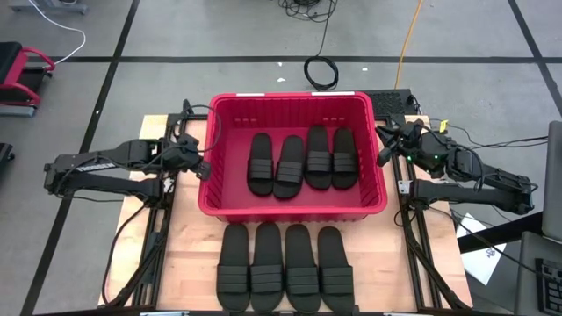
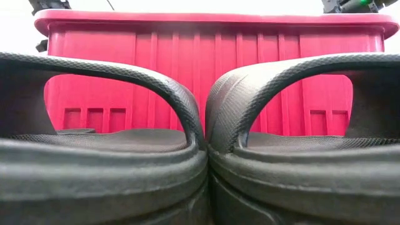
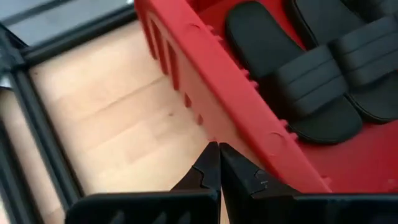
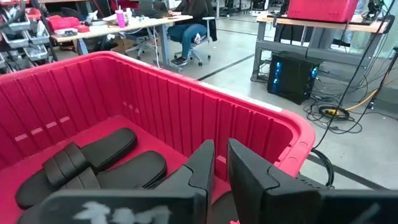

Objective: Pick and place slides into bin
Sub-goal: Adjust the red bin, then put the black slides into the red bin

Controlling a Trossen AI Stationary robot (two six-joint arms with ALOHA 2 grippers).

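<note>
Eight black slides were in sight in the high view: four inside the bin [image 1: 294, 209] and four on the wooden table [image 1: 189, 263] just near of it. The one bin, a red plastic tub with ribbed walls and a rolled rim, sat in the middle of the table between the two arms. Inside it the four slides lay side by side in a row, toes pointing near: from left to right, the first [image 1: 260, 163] and second [image 1: 289, 166] overlapped slightly and sat a little nearer, while the third [image 1: 318, 156] and fourth [image 1: 343, 157] lay a little farther. On the table the other four formed a tight row touching one another: the leftmost [image 1: 234, 266], the next [image 1: 267, 267], the third [image 1: 301, 267] and the rightmost [image 1: 335, 265]. Each was matte black with an oval sole and a wide ribbed strap; in the low view two of them filled the foreground, their arched straps meeting in the middle with the red bin wall behind. The left gripper [image 1: 204, 167] hung just outside the bin's left wall, its fingers pressed together and holding nothing, over bare wood. The right gripper [image 1: 383, 143] sat at the bin's far right corner by the rim, its fingers nearly together with a narrow gap and holding nothing.
</note>
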